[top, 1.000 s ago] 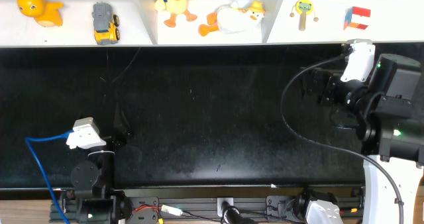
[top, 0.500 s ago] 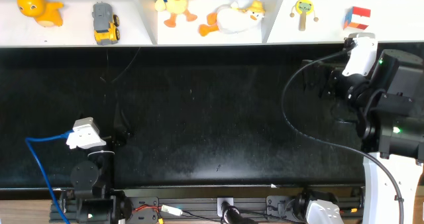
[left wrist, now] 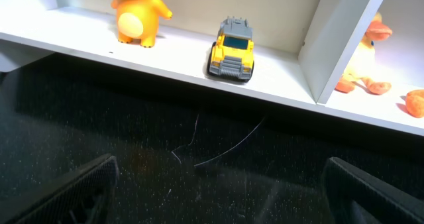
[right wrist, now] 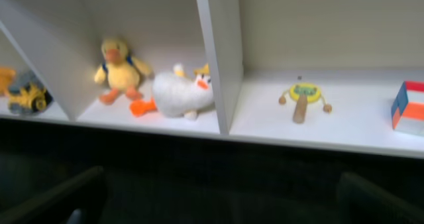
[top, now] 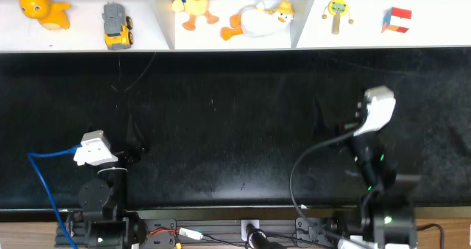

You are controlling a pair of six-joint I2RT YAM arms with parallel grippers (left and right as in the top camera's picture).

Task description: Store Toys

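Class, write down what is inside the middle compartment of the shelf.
Two plush toys: a yellow duck sitting upright and a white duck lying beside it. The shelf floor under them and the wall behind them are bare.

Left wrist view: orange duck (left wrist: 136, 18) losing head to picture edge; plush duck (left wrist: 368, 58) partly hiding behind divider (left wrist: 338, 38); goose (left wrist: 414, 101) being cropped down to orange foot. Right wrist view: block (right wrist: 409, 108) running off edge; truck (right wrist: 28, 98) blurring, details unreadable. Top view: rattle (top: 338, 13) reading too small for detail.
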